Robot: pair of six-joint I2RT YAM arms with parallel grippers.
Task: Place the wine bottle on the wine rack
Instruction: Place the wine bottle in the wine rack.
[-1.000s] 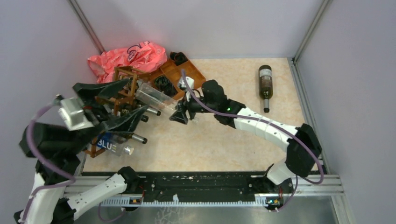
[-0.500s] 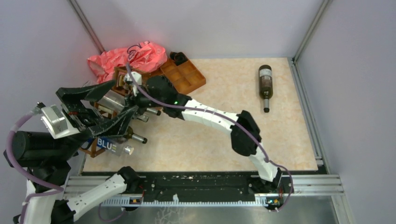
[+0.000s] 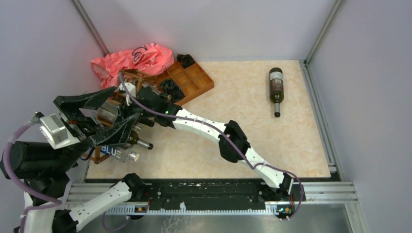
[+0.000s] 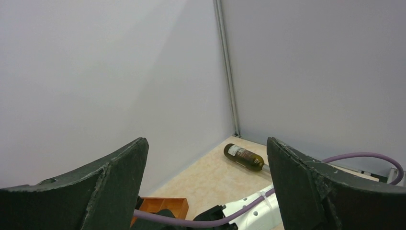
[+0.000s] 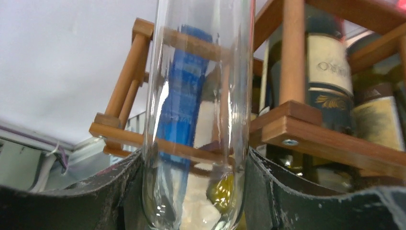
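Glass bottle (image 5: 198, 96) clamped in half-closed right hand (image 5: 196, 191), perhaps inside wine rack (image 5: 330, 139).

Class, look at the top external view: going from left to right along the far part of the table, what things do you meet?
pink plastic bag → orange-brown tray → dark wine bottle

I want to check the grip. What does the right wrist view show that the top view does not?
Only right wrist: the right gripper closed on a clear bottle, and labels on racked bottles. Only top: a dark bottle lying alone far right, the tray, the pink bag. Both: the rack, holding bottles.
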